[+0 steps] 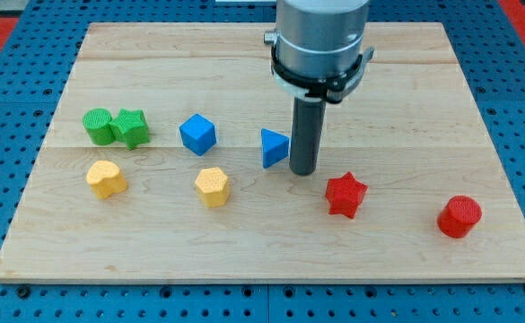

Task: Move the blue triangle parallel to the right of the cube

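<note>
The blue triangle stands on the wooden board near the middle. The blue cube is to its left, a short gap apart. My tip is the lower end of the dark rod, just right of the blue triangle and touching or almost touching its right edge. The rod hangs from the grey arm at the view's top.
A green cylinder and a green star sit together at the left. A yellow heart-like block and a yellow hexagon lie below them. A red star and a red cylinder lie at the lower right.
</note>
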`<move>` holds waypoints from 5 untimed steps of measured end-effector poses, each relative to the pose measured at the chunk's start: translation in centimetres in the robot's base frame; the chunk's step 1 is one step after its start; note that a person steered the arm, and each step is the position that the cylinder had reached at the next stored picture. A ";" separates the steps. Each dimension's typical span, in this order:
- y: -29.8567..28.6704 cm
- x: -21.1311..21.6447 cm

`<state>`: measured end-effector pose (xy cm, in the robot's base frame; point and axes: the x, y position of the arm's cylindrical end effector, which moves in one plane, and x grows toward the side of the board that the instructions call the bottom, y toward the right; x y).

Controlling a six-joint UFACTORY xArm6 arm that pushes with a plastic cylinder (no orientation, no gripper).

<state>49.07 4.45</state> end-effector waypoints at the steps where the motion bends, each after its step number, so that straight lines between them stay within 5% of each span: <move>1: -1.7 0.6; 5: -2.3 -4.0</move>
<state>45.12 2.15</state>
